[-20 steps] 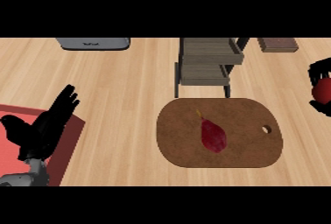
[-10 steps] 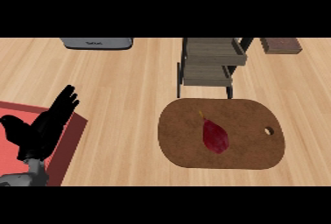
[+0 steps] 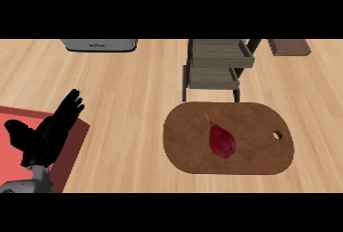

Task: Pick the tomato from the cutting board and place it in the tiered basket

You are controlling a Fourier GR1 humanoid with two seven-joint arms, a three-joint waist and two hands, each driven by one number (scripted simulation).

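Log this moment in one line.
dark red object on oval brown wooden cutting board | black left hand open | right hand unseen

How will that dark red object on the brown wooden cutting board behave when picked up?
The dark red object looks elongated and pointed, so it probably rocks rather than rolls far. Its smooth skin may slip between fingers. It lies alone on the brown wooden cutting board, so grasping seems unobstructed.
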